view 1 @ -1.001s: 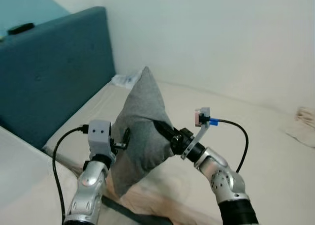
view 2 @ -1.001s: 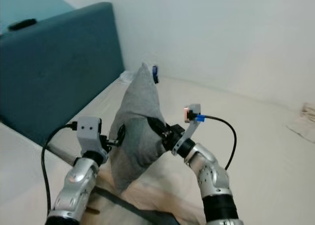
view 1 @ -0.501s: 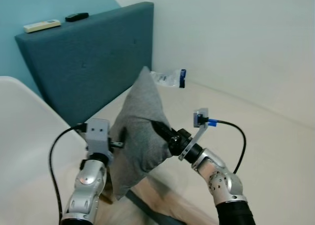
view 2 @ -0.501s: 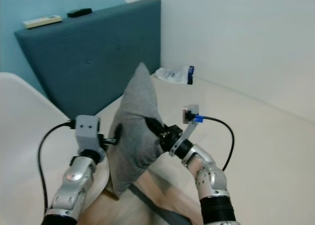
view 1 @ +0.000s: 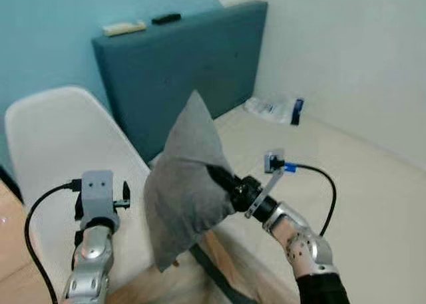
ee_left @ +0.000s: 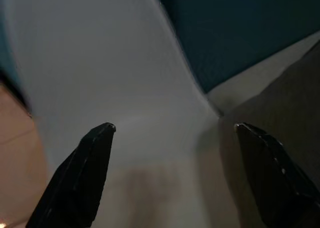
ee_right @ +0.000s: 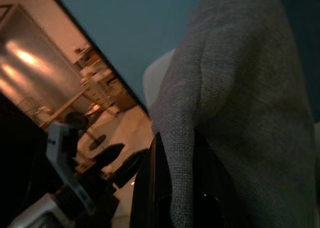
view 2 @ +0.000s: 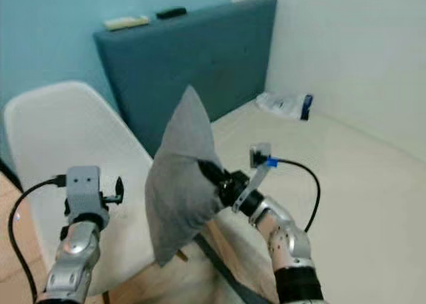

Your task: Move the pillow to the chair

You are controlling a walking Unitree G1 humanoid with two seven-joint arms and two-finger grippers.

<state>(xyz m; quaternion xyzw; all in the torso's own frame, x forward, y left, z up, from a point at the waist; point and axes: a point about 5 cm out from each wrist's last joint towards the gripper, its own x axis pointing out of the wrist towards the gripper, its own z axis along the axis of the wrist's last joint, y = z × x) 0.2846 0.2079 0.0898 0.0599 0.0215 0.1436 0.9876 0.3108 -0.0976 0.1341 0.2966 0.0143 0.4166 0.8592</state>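
A grey pillow [view 1: 188, 184] hangs upright in the air, pinched at its right side by my right gripper [view 1: 219, 177], which is shut on a fold of the fabric [ee_right: 220, 103]. A white shell chair [view 1: 60, 138] stands at the left, its seat just below and left of the pillow. My left gripper [ee_left: 175, 130] is open over the chair's seat, a short way left of the pillow and not touching it. Its wrist [view 1: 98, 196] is raised in front of the chair.
A dark teal upholstered panel [view 1: 193, 64] stands behind the chair, with two remotes [view 1: 123, 28] on its top edge. A plastic packet [view 1: 274, 108] lies on the pale bed by the white wall. A dark strap [view 1: 210, 274] runs under the pillow.
The view has swung left, bringing the chair into sight. My left gripper has let go of the pillow and moved left over the chair. The right gripper still holds the pillow.
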